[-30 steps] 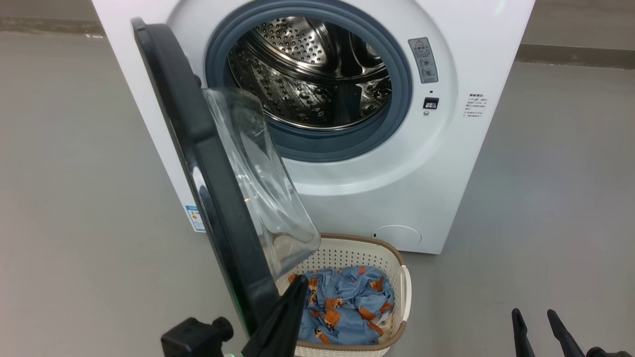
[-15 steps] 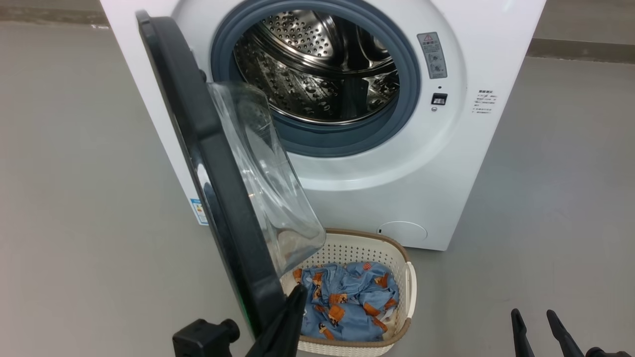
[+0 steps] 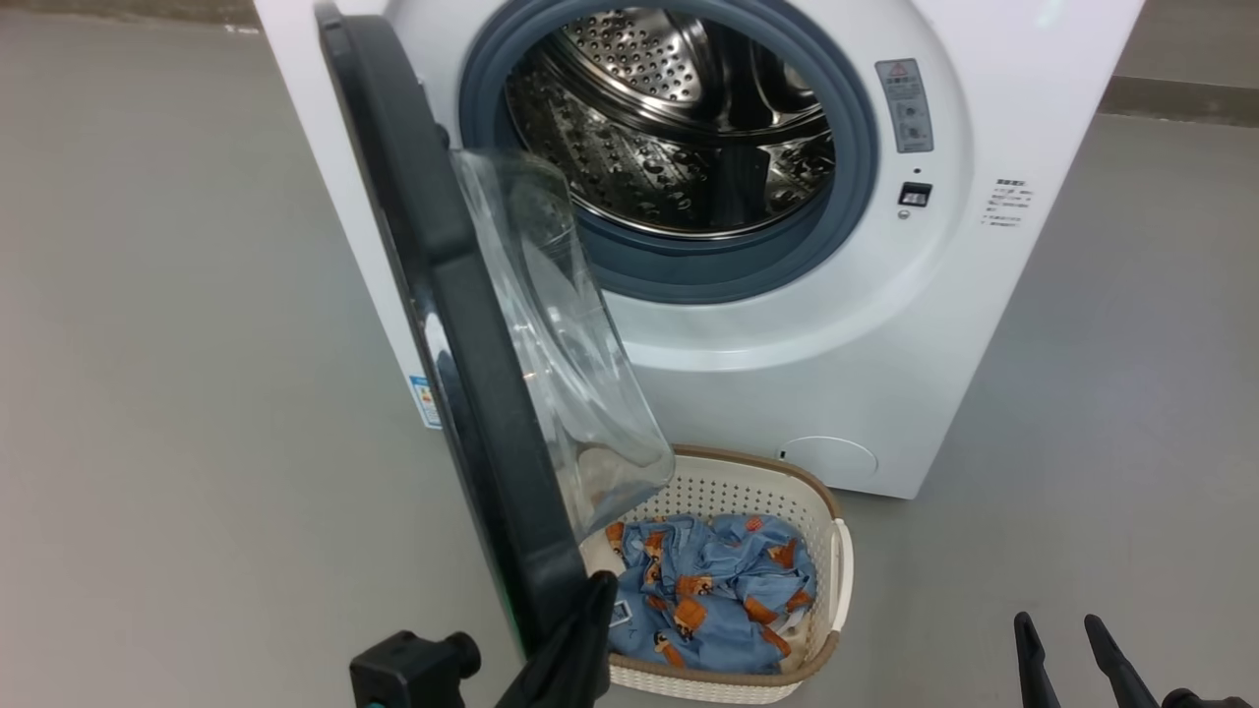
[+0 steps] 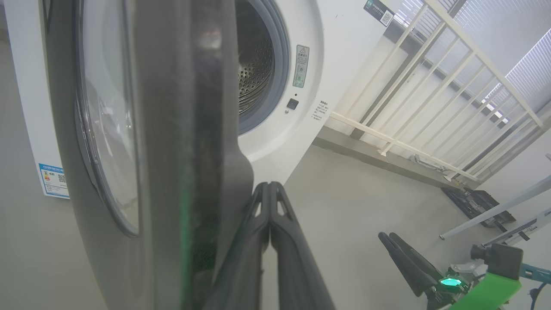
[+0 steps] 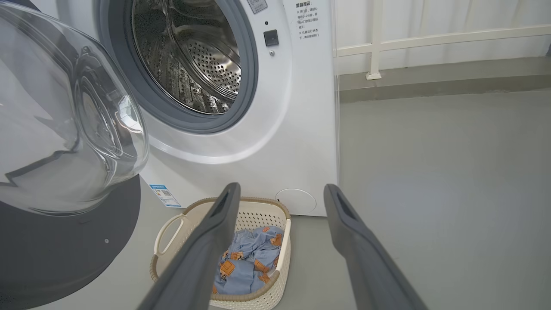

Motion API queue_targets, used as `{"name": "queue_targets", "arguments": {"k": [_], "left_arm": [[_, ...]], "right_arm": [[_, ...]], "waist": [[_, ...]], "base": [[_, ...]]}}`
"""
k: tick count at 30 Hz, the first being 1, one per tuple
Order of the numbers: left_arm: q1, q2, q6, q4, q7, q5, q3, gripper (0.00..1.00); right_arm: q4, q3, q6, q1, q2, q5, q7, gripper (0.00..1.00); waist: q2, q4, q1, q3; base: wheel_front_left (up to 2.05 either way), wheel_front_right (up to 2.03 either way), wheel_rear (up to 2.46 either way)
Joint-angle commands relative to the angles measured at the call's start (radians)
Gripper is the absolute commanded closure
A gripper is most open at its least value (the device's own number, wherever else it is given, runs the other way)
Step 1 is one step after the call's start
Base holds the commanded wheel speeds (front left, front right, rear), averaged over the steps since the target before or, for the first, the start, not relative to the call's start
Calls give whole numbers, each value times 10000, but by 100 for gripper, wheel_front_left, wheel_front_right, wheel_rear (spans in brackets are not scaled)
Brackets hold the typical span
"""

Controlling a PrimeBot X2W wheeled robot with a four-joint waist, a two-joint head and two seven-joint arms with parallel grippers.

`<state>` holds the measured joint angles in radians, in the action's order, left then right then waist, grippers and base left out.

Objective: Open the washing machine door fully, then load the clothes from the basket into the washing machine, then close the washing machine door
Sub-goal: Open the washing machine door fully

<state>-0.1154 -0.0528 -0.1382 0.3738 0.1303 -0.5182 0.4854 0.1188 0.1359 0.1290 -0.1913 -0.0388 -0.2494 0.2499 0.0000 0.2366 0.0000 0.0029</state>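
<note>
The washing machine door [image 3: 462, 324] is standing roughly half open, edge-on, rising to the left of and beyond the left gripper [image 3: 598, 590]. That gripper's two fingers are lying pressed together with nothing between them. They are resting low against the inner side of the door's black rim, seemingly touching it.

The step in hand is probably swinging the door fully open. Doing it well is likely going to mean pushing leftward with the flat of the closed fingers. They should be following the door's arc around its hinge and staying on the rim rather than slipping onto the glass bowl.

Just right of those fingers, the basket [image 3: 757, 462] is sitting on the floor [image 3: 148, 393] at the foot of the washing machine [image 3: 787, 393]. The clothes [image 3: 718, 600] are lying bunched inside it. The door's glass bowl is hanging over the basket's left end, above the fingertips, so it is partly blocking that side. Beyond the fingertips, the steel drum [image 3: 689, 128] is gaping open.

Far to the right, the right gripper [image 3: 1057, 621] is waiting with its fingers spread apart, holding nothing. It is well apart from the basket, which is lying beyond and to the left of its fingers.
</note>
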Motion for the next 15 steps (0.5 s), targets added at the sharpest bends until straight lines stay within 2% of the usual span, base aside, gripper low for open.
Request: {"name": "queue_targets", "arguments": {"k": [1, 8, 15], "left_arm": [[429, 24, -89, 176, -143, -32, -271, 100], [567, 25, -344, -2, -327, -106, -477, 100], [685, 25, -406, -120, -389, -128, -541, 100]], "right_arm": [[-232, -255, 17, 180, -118, -36, 118, 0], [-216, -264, 17, 217, -117, -35, 118, 0], [-181, -270, 17, 287, -116, -23, 118, 0]], "waist": [[0, 77, 0, 33], [0, 418, 0, 148], [0, 842, 0, 269]], "base": [[0, 0, 0], [0, 0, 0], [0, 0, 0]]}}
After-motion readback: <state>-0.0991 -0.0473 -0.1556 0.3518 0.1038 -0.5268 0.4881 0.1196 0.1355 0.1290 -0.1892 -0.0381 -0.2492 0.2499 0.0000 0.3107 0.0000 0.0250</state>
